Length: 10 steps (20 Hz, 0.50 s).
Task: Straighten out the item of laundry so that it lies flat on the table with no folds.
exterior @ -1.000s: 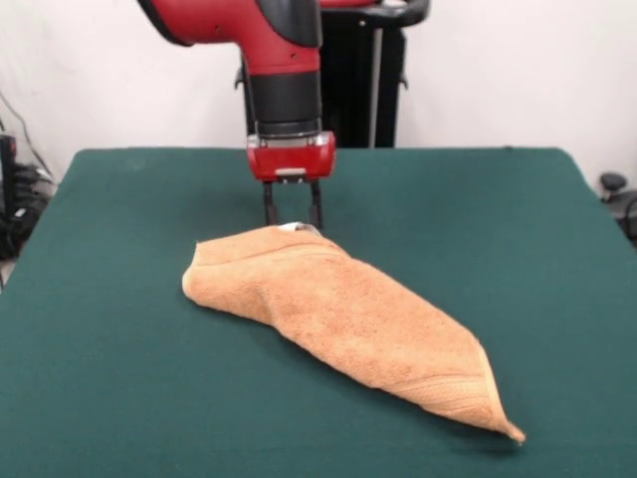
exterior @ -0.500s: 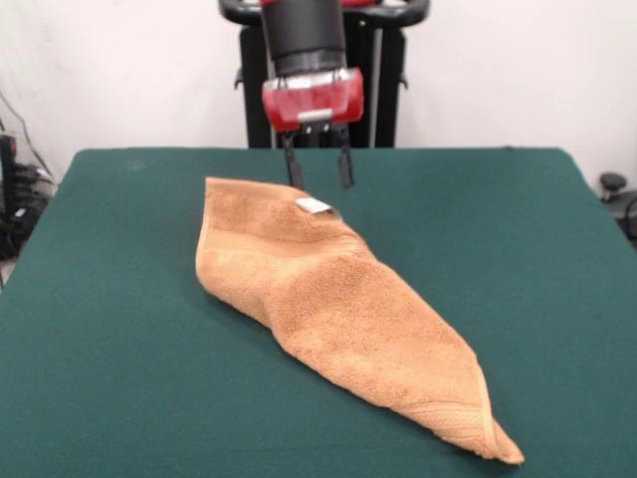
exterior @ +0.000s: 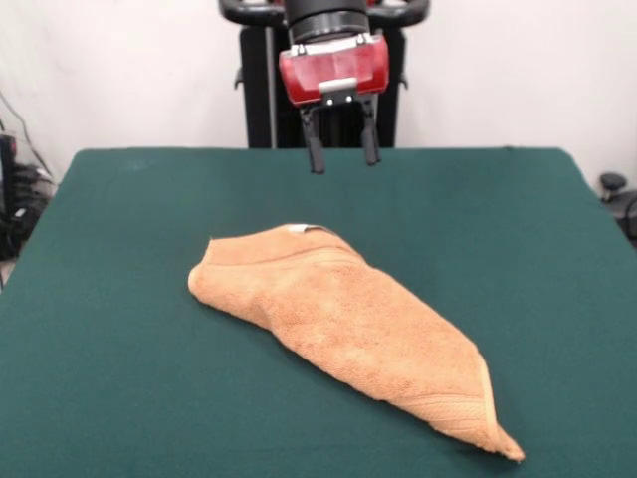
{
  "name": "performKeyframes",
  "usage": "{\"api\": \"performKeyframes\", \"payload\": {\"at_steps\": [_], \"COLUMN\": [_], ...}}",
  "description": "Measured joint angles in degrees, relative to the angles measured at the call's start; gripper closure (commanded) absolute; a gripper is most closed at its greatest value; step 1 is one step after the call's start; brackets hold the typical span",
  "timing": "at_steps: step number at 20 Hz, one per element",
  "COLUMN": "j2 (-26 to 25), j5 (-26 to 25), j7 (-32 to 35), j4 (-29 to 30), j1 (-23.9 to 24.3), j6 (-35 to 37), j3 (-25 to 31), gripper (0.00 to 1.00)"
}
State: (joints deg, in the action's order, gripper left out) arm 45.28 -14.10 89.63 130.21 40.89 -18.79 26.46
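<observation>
The towel (exterior: 343, 324) is seen lying on the green table (exterior: 109, 349), roughly at the middle of the tabletop, as a long folded wedge. Its broad, rounded end is turned toward the left of the picture, and from there the cloth narrows to a point close to the table's near edge at the lower right. A woven band (exterior: 453, 410) is visible across the narrow end, just short of the tip. At the towel's far edge a small white tag (exterior: 299, 229) can be made out. The cloth is doubled over itself, with a fold line along its upper side.

The gripper (exterior: 342, 156) is held in the air above the table's far part, beyond the towel and clear of it. Its two dark fingers (exterior: 316, 149) are spread apart, and nothing is held between them.
</observation>
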Motion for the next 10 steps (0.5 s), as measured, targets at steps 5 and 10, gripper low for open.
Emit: {"api": "performKeyframes", "payload": {"at_steps": [5, 10], "j2": [-0.42, -1.08], "j5": [0.01, 0.37], "j7": [0.19, 0.19], "j4": [0.18, 0.18], "j1": [0.00, -0.81], "j6": [-0.08, -0.29], "j3": [0.45, 0.12], "gripper": [0.00, 0.00]}}
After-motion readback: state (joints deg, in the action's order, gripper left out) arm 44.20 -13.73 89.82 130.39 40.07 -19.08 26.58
